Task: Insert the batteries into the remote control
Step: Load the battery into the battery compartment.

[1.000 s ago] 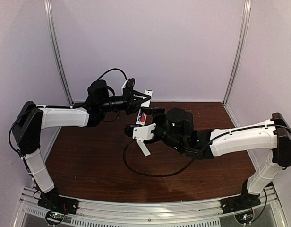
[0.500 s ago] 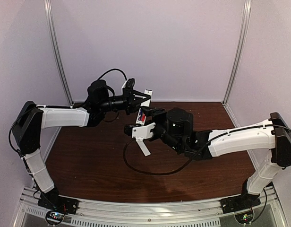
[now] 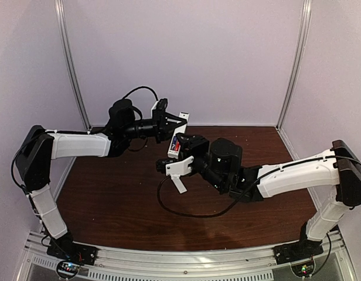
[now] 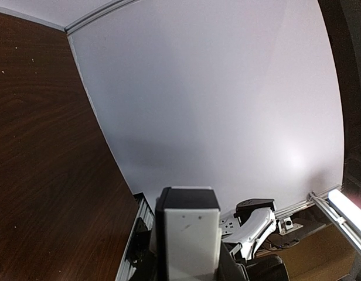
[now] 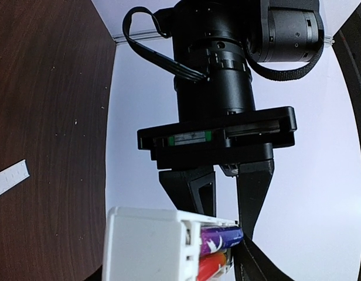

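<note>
The white remote control (image 3: 181,120) is held in the air over the back of the table. My left gripper (image 3: 176,123) is shut on its upper end; in the left wrist view the white bar (image 4: 188,240) stands between the jaws. The purple battery (image 5: 220,239) and the red-orange battery (image 5: 213,264) lie side by side in the remote's slot (image 3: 176,143). My right gripper (image 3: 179,150) closes on the remote's lower end (image 5: 150,246), one dark finger (image 5: 254,264) against the battery tips. My left gripper's fingers (image 5: 195,196) show just above.
The thin flat white cover strip (image 3: 179,185) lies on the brown table (image 3: 110,199) below the right gripper; it also shows in the right wrist view (image 5: 9,178). A black cable (image 3: 186,213) loops under the right arm. White walls close the back and sides.
My right arm's wrist has shifted slightly right and toward the front while its gripper stays at the remote. The left arm and the remote have not moved.
</note>
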Controlling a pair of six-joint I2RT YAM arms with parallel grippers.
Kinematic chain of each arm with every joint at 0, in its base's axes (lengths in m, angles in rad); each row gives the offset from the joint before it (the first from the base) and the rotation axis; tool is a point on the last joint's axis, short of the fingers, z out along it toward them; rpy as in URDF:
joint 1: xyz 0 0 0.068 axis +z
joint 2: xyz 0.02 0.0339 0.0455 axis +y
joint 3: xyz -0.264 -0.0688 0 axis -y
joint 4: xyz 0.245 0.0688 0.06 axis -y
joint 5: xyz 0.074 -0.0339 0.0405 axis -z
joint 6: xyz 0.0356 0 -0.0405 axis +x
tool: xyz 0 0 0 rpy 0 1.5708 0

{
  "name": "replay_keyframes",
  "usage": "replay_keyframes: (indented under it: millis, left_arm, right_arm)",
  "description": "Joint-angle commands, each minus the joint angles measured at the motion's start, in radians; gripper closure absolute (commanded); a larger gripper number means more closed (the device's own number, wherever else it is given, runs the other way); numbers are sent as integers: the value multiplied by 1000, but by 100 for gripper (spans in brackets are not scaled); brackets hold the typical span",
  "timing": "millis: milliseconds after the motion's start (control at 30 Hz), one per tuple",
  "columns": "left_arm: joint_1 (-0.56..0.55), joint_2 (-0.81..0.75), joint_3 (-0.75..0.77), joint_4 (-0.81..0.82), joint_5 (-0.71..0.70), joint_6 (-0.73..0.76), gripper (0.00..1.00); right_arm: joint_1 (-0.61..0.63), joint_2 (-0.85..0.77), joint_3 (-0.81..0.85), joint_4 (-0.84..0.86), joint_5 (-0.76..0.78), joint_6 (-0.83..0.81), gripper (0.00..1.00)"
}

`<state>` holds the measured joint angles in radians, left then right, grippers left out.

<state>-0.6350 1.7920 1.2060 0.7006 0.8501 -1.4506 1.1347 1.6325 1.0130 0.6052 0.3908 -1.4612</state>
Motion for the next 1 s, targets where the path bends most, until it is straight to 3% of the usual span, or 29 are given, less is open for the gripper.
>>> replay_keyframes:
  millis: [0, 167, 467, 967]
  left_arm:
    - [8, -11, 32, 94, 12, -29, 100]
    - [8, -15, 21, 86, 7, -25, 100]
    - [8, -26, 18, 66, 6, -6, 100]
    - [8, -21, 29, 42, 1, 12, 100]
  right_arm:
    - [10, 11, -51, -100, 22, -47, 46]
    - [13, 15, -31, -100, 39, -32, 44]
    - [10, 32, 2, -16, 79, -14, 27]
    - [15, 31, 39, -8, 29, 15, 18]
